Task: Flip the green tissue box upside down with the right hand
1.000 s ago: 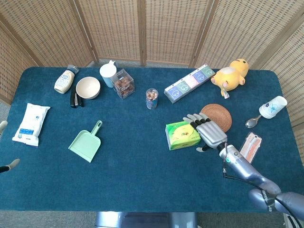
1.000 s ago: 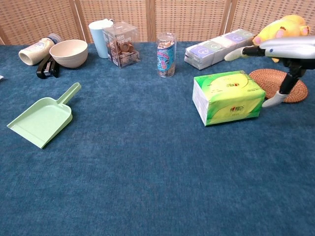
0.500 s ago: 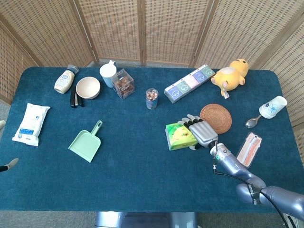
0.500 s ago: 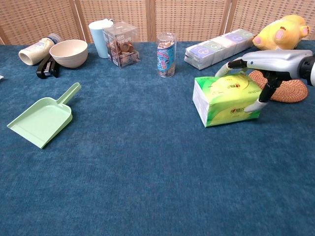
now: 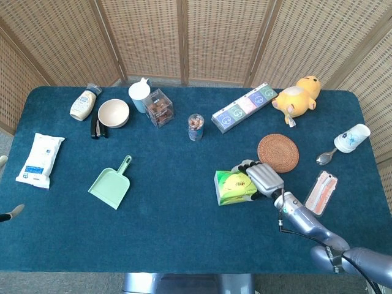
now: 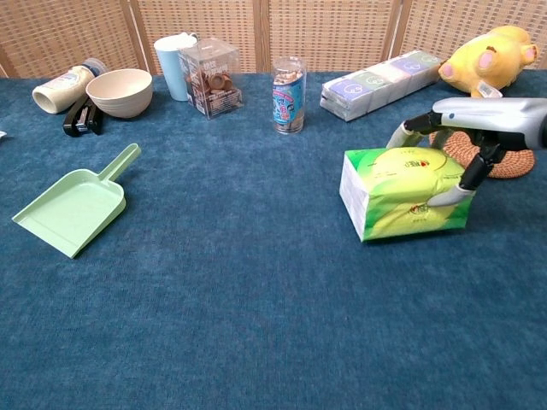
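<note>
The green tissue box (image 5: pixel 232 187) (image 6: pixel 397 193) lies right of the table's middle, about level with its large face up. My right hand (image 5: pixel 262 177) (image 6: pixel 466 137) grips it from the right end, fingers over the top far edge and thumb against the near face. The silver forearm runs off to the lower right. Only the fingertips of the left hand show at the left edge of the head view; the rest of the hand is out of sight.
A woven coaster (image 5: pixel 278 152) lies just behind the right hand. A yellow plush toy (image 5: pixel 297 96), a row of tissue packs (image 5: pixel 244 108), a small jar (image 5: pixel 195 127), a green dustpan (image 5: pixel 111 184) and a phone (image 5: pixel 321 191) sit around.
My right hand closed over the box's right end and pulled it toward the front edge, its top face still turned up. The box sits a little nearer than before.
</note>
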Controlling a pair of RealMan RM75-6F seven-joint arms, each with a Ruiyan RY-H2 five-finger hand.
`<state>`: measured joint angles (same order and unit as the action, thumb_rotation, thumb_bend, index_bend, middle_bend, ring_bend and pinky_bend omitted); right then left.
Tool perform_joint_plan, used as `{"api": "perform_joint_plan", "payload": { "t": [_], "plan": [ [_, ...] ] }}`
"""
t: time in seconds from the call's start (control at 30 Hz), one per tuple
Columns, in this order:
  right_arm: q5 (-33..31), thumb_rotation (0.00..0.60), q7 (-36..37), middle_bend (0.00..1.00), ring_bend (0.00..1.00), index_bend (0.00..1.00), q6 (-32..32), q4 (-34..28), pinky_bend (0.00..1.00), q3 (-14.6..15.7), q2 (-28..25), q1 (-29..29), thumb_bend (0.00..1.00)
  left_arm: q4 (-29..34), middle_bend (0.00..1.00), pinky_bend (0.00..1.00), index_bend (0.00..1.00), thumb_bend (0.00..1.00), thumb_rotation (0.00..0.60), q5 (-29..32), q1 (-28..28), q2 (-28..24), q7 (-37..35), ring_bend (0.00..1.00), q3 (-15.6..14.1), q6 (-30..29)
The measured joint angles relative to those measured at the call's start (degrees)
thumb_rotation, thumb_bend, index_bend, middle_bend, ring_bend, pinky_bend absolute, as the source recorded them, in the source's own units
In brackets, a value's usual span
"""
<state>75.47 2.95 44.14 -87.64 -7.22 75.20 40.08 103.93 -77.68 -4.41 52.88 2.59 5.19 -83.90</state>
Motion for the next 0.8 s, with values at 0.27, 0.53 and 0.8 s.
{"api": "perform_joint_plan", "payload": {
  "t": [0.27, 0.53, 0.8],
  "plan": [
    [-7.2, 0.600, 2.4, 0.42, 0.31, 0.54, -12.3, -12.7, 0.41, -0.2, -12.3, 3.4, 0.29, 0.0, 0.00, 0.00, 0.00, 0.00, 0.600, 0.3, -0.4, 0.0, 0.2, 0.00, -0.1, 0.8],
    [-19.4, 0.600, 3.7, 0.42, 0.31, 0.55, -26.9, -16.0, 0.41, 1.0, -19.3, 13.6, 0.30, 0.2, 0.00, 0.00, 0.00, 0.00, 0.600, 0.6, -0.5, 0.0, 0.5, 0.00, -0.1, 1.1],
    [-28.3, 0.600, 2.2, 0.42, 0.31, 0.55, -27.2, -11.0, 0.41, 8.6, -16.4, 20.9, 0.30, 0.3, 0.00, 0.00, 0.00, 0.00, 0.600, 0.9, -0.5, -0.1, 0.5, 0.00, -0.1, 1.3]
  ]
}}
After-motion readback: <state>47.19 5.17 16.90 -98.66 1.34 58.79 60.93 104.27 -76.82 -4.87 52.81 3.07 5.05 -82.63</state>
